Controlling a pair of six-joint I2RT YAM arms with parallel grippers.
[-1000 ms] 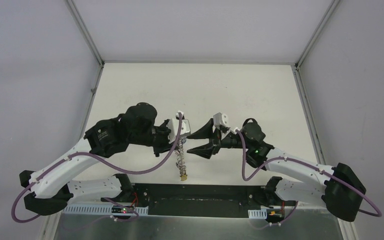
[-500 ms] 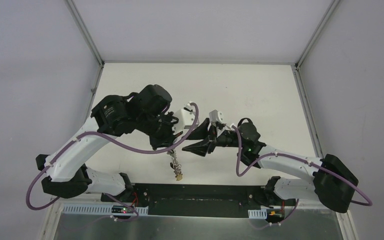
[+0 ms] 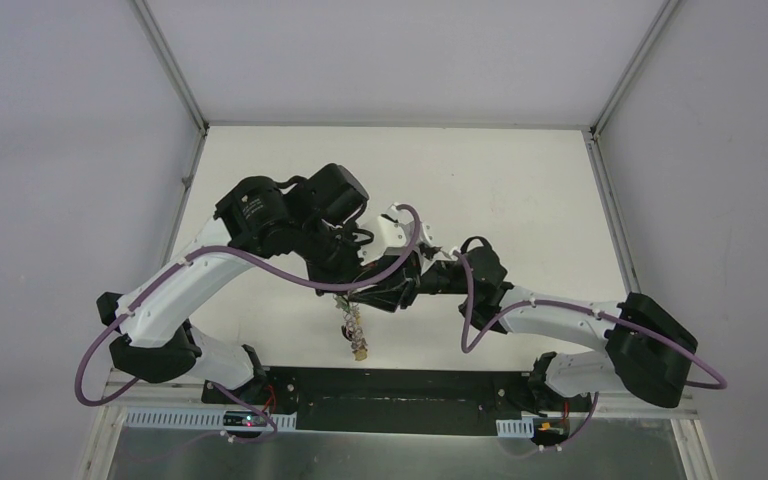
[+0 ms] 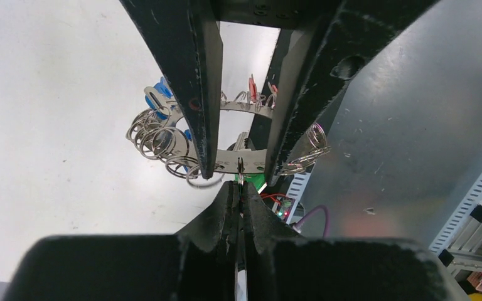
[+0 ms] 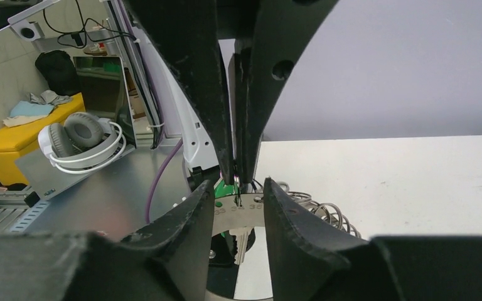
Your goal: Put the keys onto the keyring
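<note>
Desk (image 3: 480, 180) first: pale, flat, closed in by plain whitish walls (image 3: 60, 150). Above its near middle, black-and-white left arm (image 3: 185, 290) and right arm (image 3: 560, 320) meeting tip to tip. Left gripper (image 4: 240, 183) clamped shut on a small thin ring hooked through the flat silvery band of the large metal keyring (image 4: 255, 161), holding it in the air above the desk's near edge. Right gripper (image 5: 238, 195) with fingers (image 4: 201, 125) parted, one on each side of the left tip and across the same stretch of band; cannot tell whether touching the metal. Below the grip, in the top view, the rest of the keyring hanging as a short glinting string. Around the band, a cluster of small silvery split rings (image 4: 157, 135). Smaller still, in the left wrist view: blue plastic key tags (image 4: 158, 94) at the ring's left, red tags (image 4: 251, 86) at its far side, a bright green tag (image 4: 260, 185) just under the band, half hidden behind the left tip.
</note>
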